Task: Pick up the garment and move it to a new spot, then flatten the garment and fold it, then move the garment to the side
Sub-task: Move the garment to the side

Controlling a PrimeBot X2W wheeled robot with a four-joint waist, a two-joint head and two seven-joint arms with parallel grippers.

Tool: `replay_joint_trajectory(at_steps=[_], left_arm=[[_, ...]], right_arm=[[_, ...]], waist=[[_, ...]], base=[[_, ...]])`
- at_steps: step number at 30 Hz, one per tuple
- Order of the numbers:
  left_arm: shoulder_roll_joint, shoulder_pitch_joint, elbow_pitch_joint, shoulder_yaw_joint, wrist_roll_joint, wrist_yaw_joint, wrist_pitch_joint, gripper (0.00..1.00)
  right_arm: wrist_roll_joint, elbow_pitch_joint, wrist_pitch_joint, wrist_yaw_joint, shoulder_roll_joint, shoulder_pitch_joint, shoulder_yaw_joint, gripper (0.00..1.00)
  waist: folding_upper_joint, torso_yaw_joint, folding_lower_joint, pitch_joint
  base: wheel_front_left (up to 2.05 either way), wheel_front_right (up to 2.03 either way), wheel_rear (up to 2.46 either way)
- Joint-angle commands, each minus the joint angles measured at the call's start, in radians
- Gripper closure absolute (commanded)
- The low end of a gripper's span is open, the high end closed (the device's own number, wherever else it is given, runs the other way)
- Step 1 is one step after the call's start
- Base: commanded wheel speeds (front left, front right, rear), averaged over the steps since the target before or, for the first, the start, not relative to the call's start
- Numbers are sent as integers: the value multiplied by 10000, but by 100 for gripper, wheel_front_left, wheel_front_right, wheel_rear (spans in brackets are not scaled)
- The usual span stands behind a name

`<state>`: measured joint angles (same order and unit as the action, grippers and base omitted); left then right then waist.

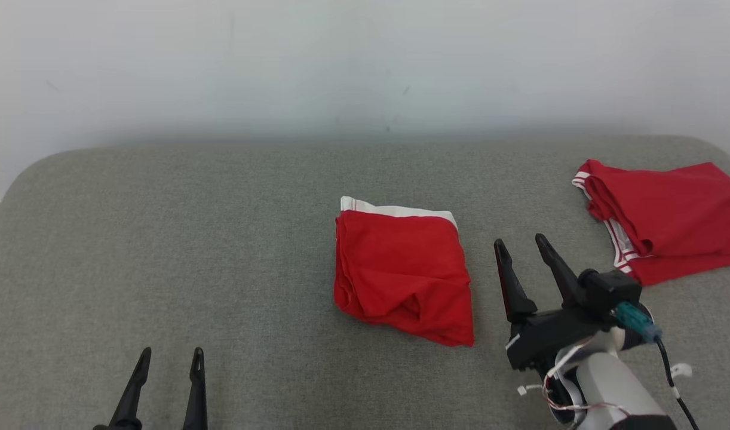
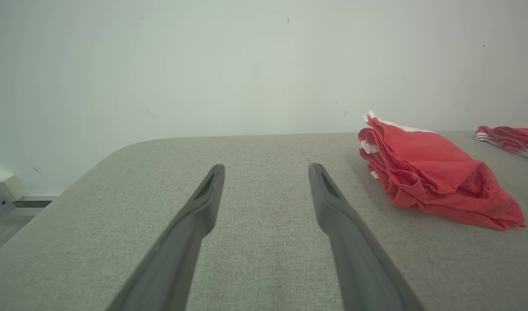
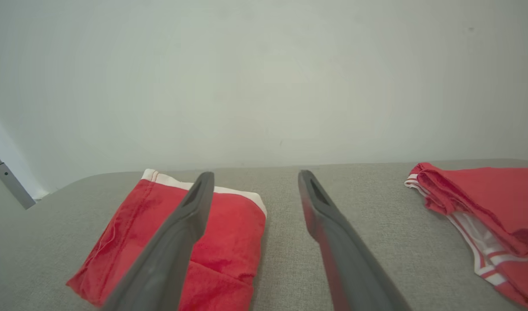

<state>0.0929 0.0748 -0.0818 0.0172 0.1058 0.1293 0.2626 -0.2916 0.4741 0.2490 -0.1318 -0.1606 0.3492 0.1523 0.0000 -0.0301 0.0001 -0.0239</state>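
Both jaws spread, empty: left gripper 8 o'clock of garment, right gripper 3 o'clock of it, fingers pointing 11 o'clock.

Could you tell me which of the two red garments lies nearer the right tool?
The folded red cloth garment with the white band, just left of the right tool; the other red garment lies farther away at the far right.

I see a grey woven-fabric padded tabletop with rounded corners, set against a plain white wall. Near its far right edge a loosely folded red garment with white-striped trim lies on the fabric.
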Motion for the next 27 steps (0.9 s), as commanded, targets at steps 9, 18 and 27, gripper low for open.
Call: replay_joint_trajectory(at_steps=[9, 18, 27], left_arm=[[-108, -725, -390, -455, 121, 8, 30, 0], [-44, -1193, -584, -748, 250, 1, 30, 0], [13, -1399, -717, -811, 329, 2, 30, 0]], right_arm=[[-68, 3191, -464, 29, -28, 2121, -44, 0], [-128, 5665, -471, 29, 129, 2938, 169, 0], [-486, 7109, -678, 29, 410, 3268, 370, 44]], waist=[[0, -1014, -1, -762], [0, -1443, -1, -1126], [0, -1518, -1, -1217]], base=[[0, 0, 0], [0, 0, 0], [0, 0, 0]])
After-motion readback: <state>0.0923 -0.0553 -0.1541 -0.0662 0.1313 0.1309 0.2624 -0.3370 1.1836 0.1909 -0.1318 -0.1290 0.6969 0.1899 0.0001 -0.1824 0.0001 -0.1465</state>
